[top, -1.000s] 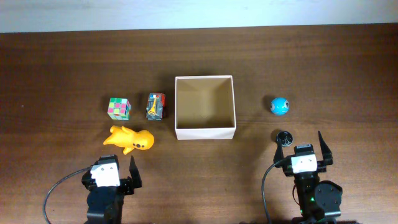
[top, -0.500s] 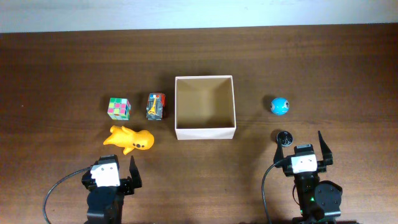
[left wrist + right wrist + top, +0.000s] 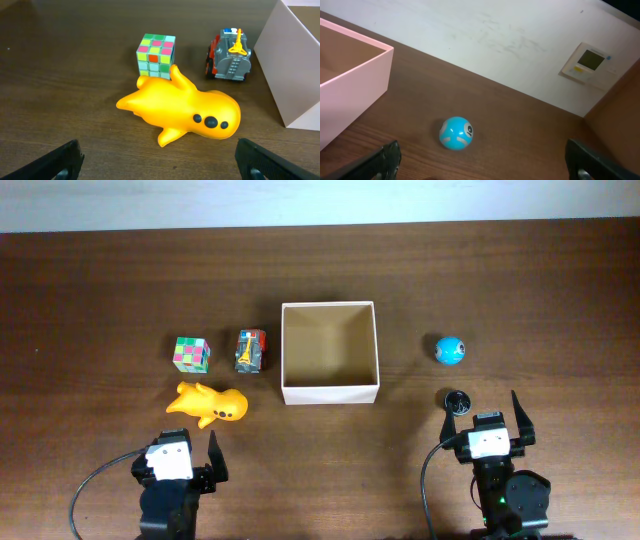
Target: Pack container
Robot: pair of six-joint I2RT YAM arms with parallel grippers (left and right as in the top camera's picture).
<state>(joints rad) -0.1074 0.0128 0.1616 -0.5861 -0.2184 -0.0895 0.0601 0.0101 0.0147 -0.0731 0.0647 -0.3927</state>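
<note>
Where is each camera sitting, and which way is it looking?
Overhead: above the table, looking straight down at the container and toys; left arm and right arm show at the bottom.
Left wrist: on the left arm, facing forward at the yellow toy, cube and truck; left end effector tips in the bottom corners.
Right wrist: on the right arm, facing forward at the blue ball; right end effector tips likewise.
Shared: both wrist views catch the container's side.

Yellow toy (image 3: 182, 112) close ahead of left gripper (image 3: 160, 167), cube (image 3: 156, 55) and truck (image 3: 229, 56) behind it, wide gap from box (image 3: 330, 393) to ball (image 3: 451, 349), black disc (image 3: 457, 400) just before the right gripper (image 3: 483, 420).
</note>
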